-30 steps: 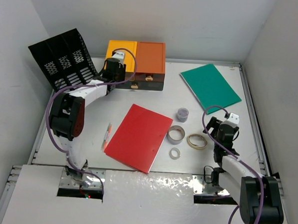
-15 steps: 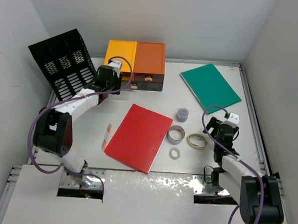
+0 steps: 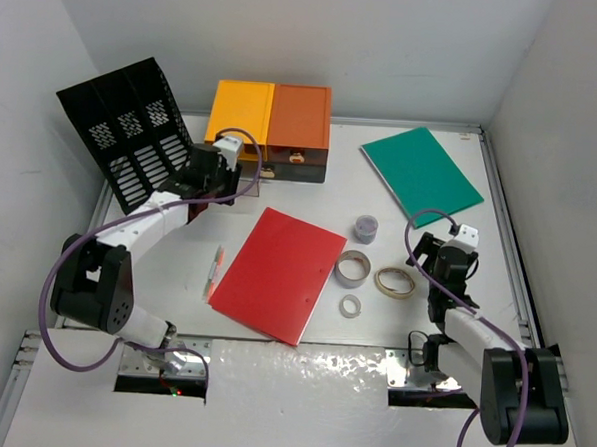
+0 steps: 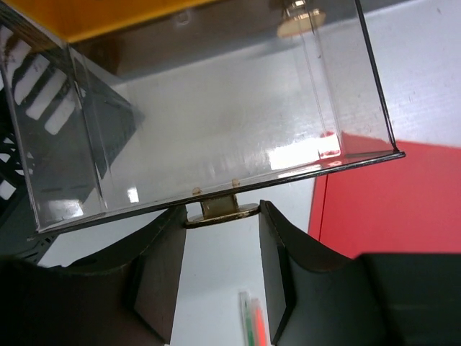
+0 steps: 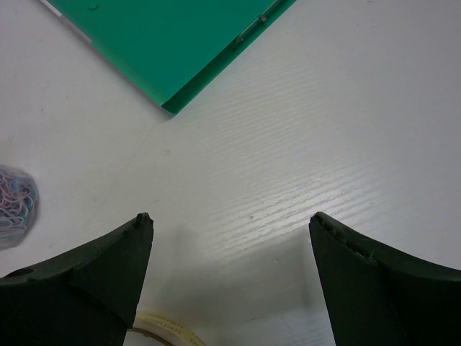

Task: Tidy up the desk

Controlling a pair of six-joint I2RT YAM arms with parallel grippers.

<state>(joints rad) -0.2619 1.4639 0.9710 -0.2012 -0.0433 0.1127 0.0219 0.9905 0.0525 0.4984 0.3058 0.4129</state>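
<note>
The white desk (image 3: pixel 176 262) holds a yellow and orange drawer unit (image 3: pixel 272 122) at the back. My left gripper (image 3: pixel 214 169) is shut on the brass knob (image 4: pixel 220 211) of a clear drawer (image 4: pixel 216 122), which is pulled out of the unit and looks empty. The left fingers (image 4: pixel 162 267) press on both sides of the knob. My right gripper (image 3: pixel 447 256) rests low at the right, open and empty (image 5: pixel 230 220), above bare desk.
A black file rack (image 3: pixel 128 124) leans at the back left. A red folder (image 3: pixel 279 273) lies mid-desk, with a pen (image 3: pixel 215 269) to its left. A green folder (image 3: pixel 421 173) lies back right. Tape rolls (image 3: pixel 352 268) (image 3: pixel 395 281) (image 3: pixel 350 305) and a paper-clip cup (image 3: pixel 365 228) lie between.
My left gripper has moved back from the drawer unit toward the near left, drawing the clear drawer out by its knob. The right arm has not moved.
</note>
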